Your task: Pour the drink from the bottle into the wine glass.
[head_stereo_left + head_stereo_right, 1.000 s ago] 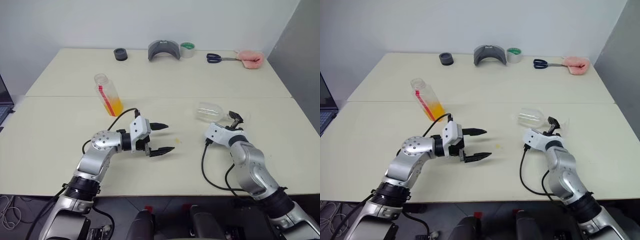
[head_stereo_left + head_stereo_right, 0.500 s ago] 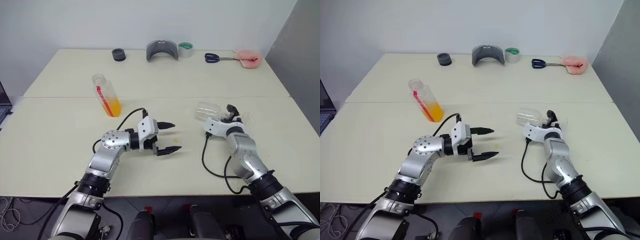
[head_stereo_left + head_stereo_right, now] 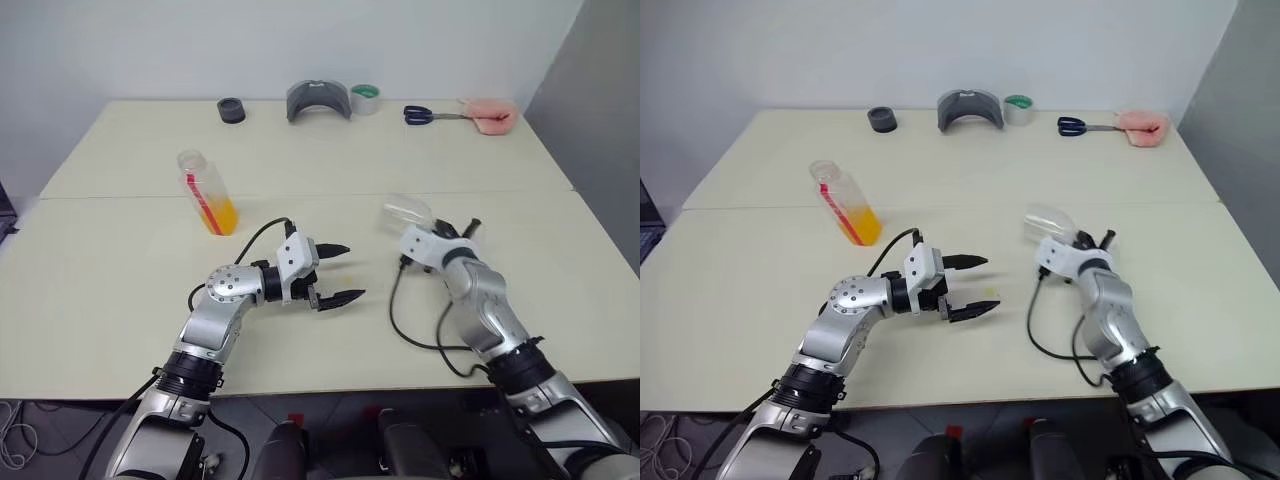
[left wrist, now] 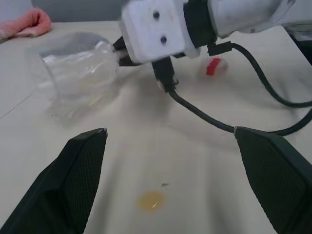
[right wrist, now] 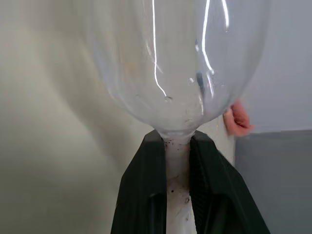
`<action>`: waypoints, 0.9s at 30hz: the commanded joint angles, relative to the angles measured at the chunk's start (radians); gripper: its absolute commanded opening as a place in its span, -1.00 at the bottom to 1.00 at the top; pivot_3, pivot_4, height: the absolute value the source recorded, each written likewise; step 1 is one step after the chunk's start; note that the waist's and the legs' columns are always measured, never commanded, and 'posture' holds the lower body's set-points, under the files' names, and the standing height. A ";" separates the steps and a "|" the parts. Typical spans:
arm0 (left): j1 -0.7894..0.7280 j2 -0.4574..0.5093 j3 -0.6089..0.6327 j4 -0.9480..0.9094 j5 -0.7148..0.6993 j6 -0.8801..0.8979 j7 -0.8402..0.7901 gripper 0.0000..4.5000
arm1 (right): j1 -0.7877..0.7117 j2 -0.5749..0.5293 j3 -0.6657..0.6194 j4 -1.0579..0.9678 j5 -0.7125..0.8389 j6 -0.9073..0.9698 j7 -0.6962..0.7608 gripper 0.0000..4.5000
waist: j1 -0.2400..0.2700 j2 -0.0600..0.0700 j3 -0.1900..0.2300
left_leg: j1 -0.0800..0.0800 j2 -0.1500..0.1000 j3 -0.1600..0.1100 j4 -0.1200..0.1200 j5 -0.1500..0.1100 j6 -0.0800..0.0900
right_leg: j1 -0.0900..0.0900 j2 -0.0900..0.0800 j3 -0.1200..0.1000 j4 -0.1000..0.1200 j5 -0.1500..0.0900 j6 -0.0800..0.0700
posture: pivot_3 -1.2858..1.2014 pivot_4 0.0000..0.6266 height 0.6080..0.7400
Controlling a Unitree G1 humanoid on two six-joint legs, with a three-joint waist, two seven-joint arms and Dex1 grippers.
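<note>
I find the right gripper (image 5: 178, 195) clamped on the stem of the wine glass (image 3: 408, 213), both fingers pressed to it just below the bowl. The glass is not upright: its bowl tips away from the gripper, toward the left and the far side of the table (image 3: 300, 170), the long axis lying close to level. The bowl looks empty. The left gripper (image 3: 338, 272) stands wide open, holding nothing, near the middle of the table and pointing toward the glass.

The bottle (image 3: 206, 190) stands on the table's left side, leaning a little, drink (image 3: 222, 214) in its lower part. It is nearer the left gripper, beyond it and to its left, and well apart from the right.

In my judgement the glass must be stood upright before pouring.

A small yellow spot (image 4: 151, 200) marks the table below the left gripper.
</note>
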 commanded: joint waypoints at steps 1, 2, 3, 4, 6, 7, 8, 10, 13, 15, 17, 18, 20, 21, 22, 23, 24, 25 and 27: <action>-0.013 0.013 0.042 -0.068 -0.040 0.061 0.027 1.00 | -0.146 0.166 -0.212 0.043 0.281 -0.042 -0.053 -0.87 | -0.004 0.000 0.000 | 0.001 0.001 0.000 0.000 0.000 0.000 | 0.000 0.001 0.000 0.001 0.000 0.000 | 0.03 -0.52 1.00; -0.014 0.021 0.046 -0.075 -0.046 0.077 0.024 1.00 | -0.176 0.197 -0.265 0.100 0.354 -0.089 -0.059 -0.87 | -0.001 0.000 0.000 | 0.000 0.001 -0.001 -0.001 0.000 0.000 | 0.000 0.001 -0.001 0.001 0.000 0.000 | 0.03 -0.52 1.00; -0.016 0.032 0.052 -0.083 -0.057 0.099 0.018 1.00 | -0.210 0.201 -0.284 0.176 0.388 -0.145 -0.073 -0.87 | 0.001 0.000 0.000 | 0.000 0.000 -0.001 0.000 0.000 0.000 | 0.000 0.001 -0.001 0.001 0.000 0.000 | 0.03 -0.52 1.00; -0.018 0.042 0.056 -0.091 -0.066 0.118 0.013 1.00 | -0.239 0.211 -0.309 0.247 0.426 -0.193 -0.085 -0.87 | 0.003 0.000 0.000 | 0.000 -0.001 -0.001 0.000 0.000 0.000 | 0.000 0.000 -0.001 0.001 0.000 0.000 | 0.03 -0.52 1.00; -0.020 0.065 0.071 -0.107 -0.095 0.167 -0.002 1.00 | -0.294 0.221 -0.343 0.381 0.499 -0.242 -0.067 -0.87 | 0.010 0.000 0.000 | 0.000 -0.003 -0.002 0.000 0.000 0.000 | 0.001 -0.002 -0.001 0.000 0.000 0.000 | 0.03 -0.52 1.00; -0.022 0.077 0.079 -0.112 -0.106 0.186 -0.007 1.00 | -0.312 0.231 -0.366 0.436 0.544 -0.264 -0.057 -0.87 | 0.012 0.000 0.000 | -0.001 -0.003 -0.001 0.000 0.000 0.000 | 0.001 -0.003 -0.001 -0.001 0.000 0.000 | 0.03 -0.52 1.00; -0.023 0.087 0.086 -0.116 -0.116 0.203 -0.011 1.00 | -0.323 0.235 -0.373 0.481 0.569 -0.289 -0.049 -0.87 | 0.013 0.000 0.000 | -0.001 -0.003 -0.001 0.000 0.000 0.000 | 0.001 -0.003 -0.001 -0.001 0.000 0.000 | 0.03 -0.52 1.00; -0.025 0.105 0.100 -0.121 -0.126 0.227 -0.014 1.00 | -0.321 0.247 -0.383 0.534 0.612 -0.323 -0.036 -0.87 | 0.011 0.001 0.000 | -0.001 -0.003 0.000 0.000 0.000 0.000 | 0.000 -0.003 -0.001 -0.002 0.000 0.000 | 0.03 -0.52 1.00; -0.026 0.124 0.112 -0.133 -0.137 0.251 -0.016 1.00 | -0.285 0.252 -0.363 0.543 0.629 -0.355 -0.029 -0.87 | 0.003 0.001 0.001 | -0.001 -0.003 0.000 0.000 0.000 0.000 | 0.000 -0.003 0.000 -0.001 0.000 0.000 | 0.03 -0.52 1.00; -0.024 0.134 0.117 -0.141 -0.143 0.261 -0.015 1.00 | -0.255 0.254 -0.347 0.527 0.634 -0.367 -0.025 -0.87 | 0.001 0.001 0.000 | -0.001 -0.003 0.000 0.000 0.000 0.000 | 0.000 -0.002 0.000 0.000 0.000 0.000 | 0.03 -0.52 1.00; -0.023 0.141 0.117 -0.157 -0.148 0.281 -0.011 1.00 | -0.196 0.253 -0.322 0.486 0.629 -0.368 -0.023 -0.87 | 0.001 0.001 0.000 | 0.000 -0.002 0.000 -0.001 0.000 0.000 | 0.000 -0.001 0.000 0.000 0.000 0.000 | 0.03 -0.52 1.00; -0.022 0.142 0.117 -0.164 -0.150 0.290 -0.010 1.00 | -0.166 0.254 -0.315 0.462 0.630 -0.369 -0.022 -0.87 | 0.001 0.001 0.000 | 0.000 -0.002 0.000 -0.001 0.000 0.000 | 0.000 -0.001 0.000 0.000 0.000 0.000 | 0.03 -0.52 1.00; -0.022 0.147 0.115 -0.173 -0.149 0.303 -0.010 1.00 | -0.105 0.254 -0.302 0.405 0.633 -0.351 -0.024 -0.87 | 0.001 0.001 0.000 | 0.000 -0.002 0.000 -0.001 0.000 0.000 | 0.000 -0.001 0.000 0.000 0.000 0.000 | 0.03 -0.52 1.00; -0.022 0.150 0.115 -0.175 -0.150 0.306 -0.011 1.00 | -0.081 0.254 -0.295 0.380 0.633 -0.338 -0.026 -0.87 | 0.001 0.001 -0.001 | 0.000 -0.002 0.000 -0.001 0.000 0.000 | 0.000 -0.002 0.000 0.000 0.000 0.000 | 0.03 -0.52 1.00; -0.023 0.153 0.115 -0.176 -0.150 0.310 -0.010 1.00 | -0.052 0.252 -0.286 0.350 0.631 -0.326 -0.026 -0.87 | 0.001 0.001 -0.001 | 0.001 -0.002 0.000 -0.001 0.000 0.000 | 0.001 -0.002 0.000 0.000 0.000 0.000 | 0.03 -0.52 1.00; -0.024 0.156 0.114 -0.176 -0.151 0.312 -0.010 1.00 | -0.030 0.252 -0.280 0.327 0.632 -0.320 -0.027 -0.87 | 0.001 0.001 -0.002 | 0.001 -0.002 0.000 -0.001 0.000 0.000 | 0.001 -0.001 0.000 0.000 0.000 0.000 | 0.03 -0.52 1.00; -0.026 0.160 0.115 -0.175 -0.151 0.313 -0.011 1.00 | -0.009 0.253 -0.275 0.304 0.632 -0.312 -0.028 -0.87 | 0.001 0.001 -0.002 | 0.002 -0.002 0.000 -0.001 0.000 0.000 | 0.001 -0.001 0.000 0.000 0.000 0.000 | 0.03 -0.52 1.00; -0.028 0.163 0.115 -0.175 -0.150 0.314 -0.011 1.00 | 0.006 0.252 -0.269 0.284 0.633 -0.305 -0.028 -0.87 | 0.000 0.001 -0.003 | 0.002 -0.002 0.000 -0.001 0.000 0.000 | 0.001 -0.001 0.000 0.000 0.000 0.000 | 0.03 -0.52 1.00; -0.031 0.167 0.118 -0.176 -0.152 0.319 -0.008 1.00 | 0.018 0.255 -0.262 0.265 0.636 -0.298 -0.030 -0.88 | 0.000 0.002 -0.003 | 0.003 -0.001 0.001 -0.001 0.000 0.000 | 0.001 -0.001 0.001 0.000 0.000 0.000 | 0.03 -0.52 1.00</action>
